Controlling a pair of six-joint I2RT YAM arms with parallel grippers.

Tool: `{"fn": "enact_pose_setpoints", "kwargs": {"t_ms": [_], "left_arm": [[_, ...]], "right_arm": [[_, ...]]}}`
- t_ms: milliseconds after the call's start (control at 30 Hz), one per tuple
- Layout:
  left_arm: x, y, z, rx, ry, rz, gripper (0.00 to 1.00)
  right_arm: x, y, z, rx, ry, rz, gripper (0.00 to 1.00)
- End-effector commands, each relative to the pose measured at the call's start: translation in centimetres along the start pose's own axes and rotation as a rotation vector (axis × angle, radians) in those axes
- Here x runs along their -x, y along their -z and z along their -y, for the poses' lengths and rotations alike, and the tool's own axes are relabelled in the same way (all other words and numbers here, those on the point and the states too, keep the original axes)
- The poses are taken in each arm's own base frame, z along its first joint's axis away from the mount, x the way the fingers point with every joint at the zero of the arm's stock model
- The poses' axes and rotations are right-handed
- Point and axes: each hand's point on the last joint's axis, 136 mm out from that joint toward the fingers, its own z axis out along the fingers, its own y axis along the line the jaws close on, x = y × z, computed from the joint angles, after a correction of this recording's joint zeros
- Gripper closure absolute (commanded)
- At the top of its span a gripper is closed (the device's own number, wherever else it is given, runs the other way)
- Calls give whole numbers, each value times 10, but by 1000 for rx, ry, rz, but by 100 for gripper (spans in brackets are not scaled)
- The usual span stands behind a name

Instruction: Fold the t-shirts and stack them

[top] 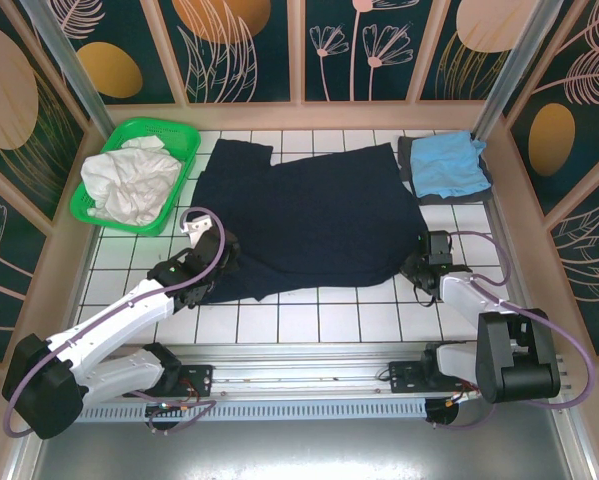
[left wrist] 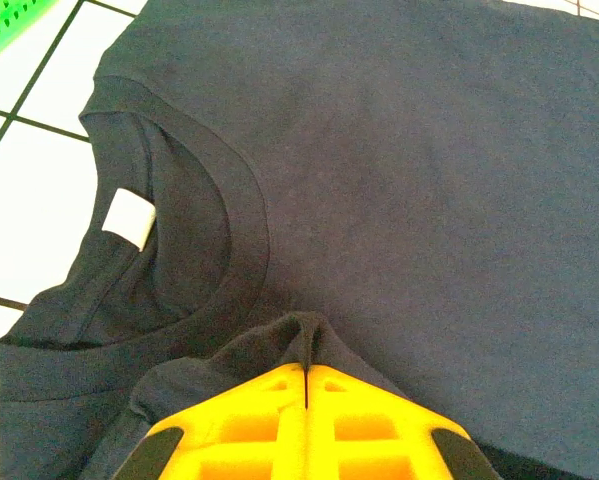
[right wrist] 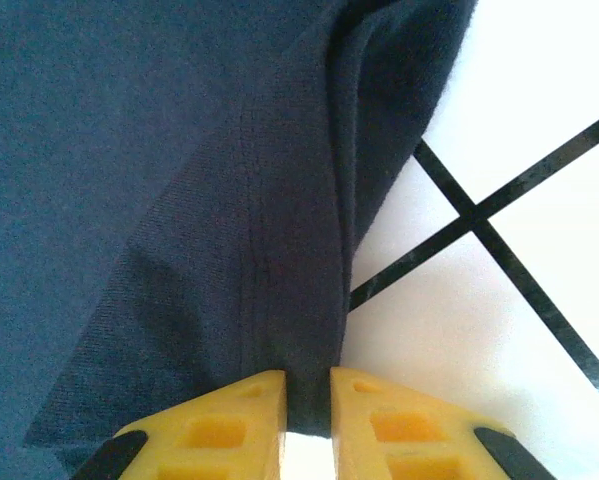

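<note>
- Nearby, at the far left corner of the table, a green plastic basket (top: 182,140) holds a crumpled white cloth (top: 129,180). Its right side sits just beside the big shirt's far left part.
- At the far right corner, a folded light blue t-shirt (top: 447,162) lies on a dark grey t-shirt (top: 407,160). The grey edge shows along the left, just beside the big shirt's far right tip.
- The white tiled table (top: 309,320) has square tiles with dark grout lines, and a metal rail (top: 309,375) runs along its near edge by the arm bases.
- Dark teal wall panels (top: 249,50) with pale leaf and flower drawings and orange ovals, set in light wooden frames, close in three sides.
- A large dark navy cloth t-shirt (top: 309,215) (left wrist: 429,180) (right wrist: 129,150) is spread across the middle of the table, mostly flat with soft creases.
- Its ribbed round collar (left wrist: 229,200), with a small white label (left wrist: 131,218) inside, lies at the near left part.
- The left gripper (top: 214,270) (left wrist: 307,375) sits beside the collar. Its yellow fingers are pressed together, pinching a small raised ridge of navy cloth.
- The right gripper (top: 424,262) (right wrist: 309,385) is at the shirt's near right edge. The narrow gap between its yellow fingers is filled by a clamped fold of stitched hem, and bare tile lies just to the right.
</note>
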Motion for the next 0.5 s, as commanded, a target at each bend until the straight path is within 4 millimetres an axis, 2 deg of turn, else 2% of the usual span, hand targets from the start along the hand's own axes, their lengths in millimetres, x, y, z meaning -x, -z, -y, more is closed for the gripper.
{"fn": "enact_pose_setpoints", "kwargs": {"t_ms": [0,233,467], "left_arm": [[2,0,-1,-6,-2,13,100],[2,1,-2,-8,-5,15,100],[2,2,-3,-10,-6,16,100]], "right_arm": [[7,-1,-4,14,12,24,81],[4,-7,1,-8,18,7,82],[13,-1,0,-11,20,38,100]]}}
